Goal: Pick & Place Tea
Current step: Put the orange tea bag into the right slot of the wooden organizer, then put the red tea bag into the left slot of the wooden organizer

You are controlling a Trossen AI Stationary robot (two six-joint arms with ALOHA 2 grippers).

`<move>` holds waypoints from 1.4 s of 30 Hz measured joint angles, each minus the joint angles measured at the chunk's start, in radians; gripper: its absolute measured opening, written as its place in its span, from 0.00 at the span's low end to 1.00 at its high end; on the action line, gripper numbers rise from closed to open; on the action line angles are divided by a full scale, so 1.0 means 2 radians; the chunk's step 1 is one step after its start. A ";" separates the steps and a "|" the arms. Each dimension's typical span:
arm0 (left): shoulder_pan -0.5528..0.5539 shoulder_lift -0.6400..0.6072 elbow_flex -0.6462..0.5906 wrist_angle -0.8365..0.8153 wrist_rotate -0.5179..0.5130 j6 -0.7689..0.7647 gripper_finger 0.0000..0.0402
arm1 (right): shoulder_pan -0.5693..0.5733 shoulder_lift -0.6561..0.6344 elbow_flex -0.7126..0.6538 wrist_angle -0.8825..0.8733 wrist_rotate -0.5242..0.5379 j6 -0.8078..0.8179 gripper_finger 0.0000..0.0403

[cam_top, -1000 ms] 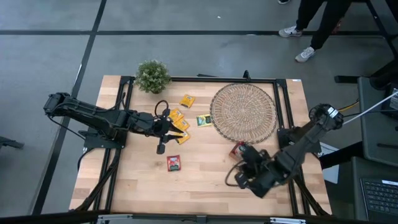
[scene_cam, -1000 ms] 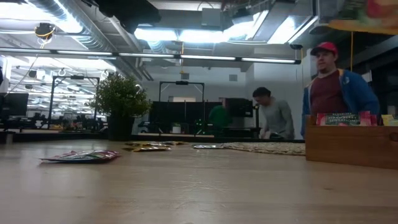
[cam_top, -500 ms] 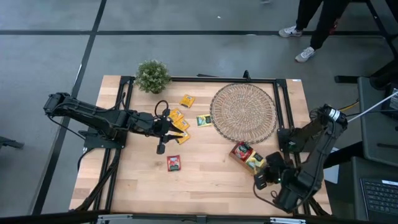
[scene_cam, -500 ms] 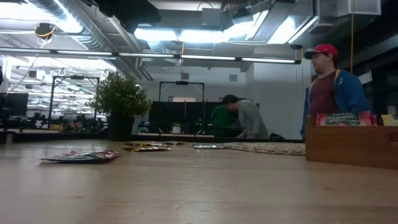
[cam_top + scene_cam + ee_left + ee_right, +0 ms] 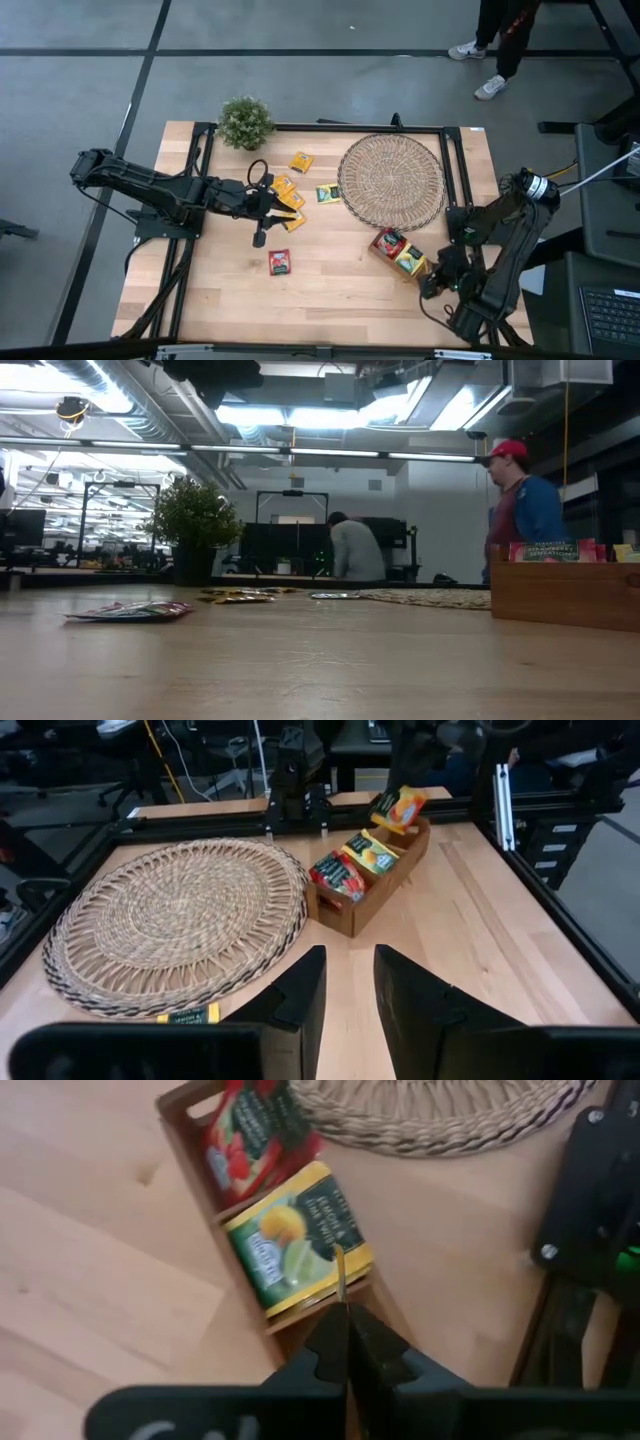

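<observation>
- Right gripper hangs over the near right corner of the table, right over the near end of the wooden tray; its fingers are pressed together, and a thin yellow edge, maybe a sachet, stands between the tips.
- Left gripper waits by the loose tea in the middle left, fingers a little apart with nothing between them.
- Tray holds a red sachet and a yellow-green one in separate compartments.
- One red sachet lies alone nearer the front edge; a green one lies just beside the mat, and a yellow one lies farther back.
- Plant stands at the far left corner, well apart from the tray.
- Frame rails run close to the right arm.
- Two people show in the room behind.
</observation>
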 joint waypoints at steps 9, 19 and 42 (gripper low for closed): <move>0.000 0.000 0.000 0.000 -0.002 0.000 0.21 | -0.005 0.000 -0.049 0.026 0.001 0.009 0.04; 0.000 0.000 0.000 0.003 -0.004 0.000 0.21 | -0.021 0.000 -0.053 0.031 -0.040 0.012 0.16; 0.000 0.000 0.000 -0.081 0.047 -0.011 0.20 | -0.204 -0.010 0.046 0.278 0.134 -0.390 0.36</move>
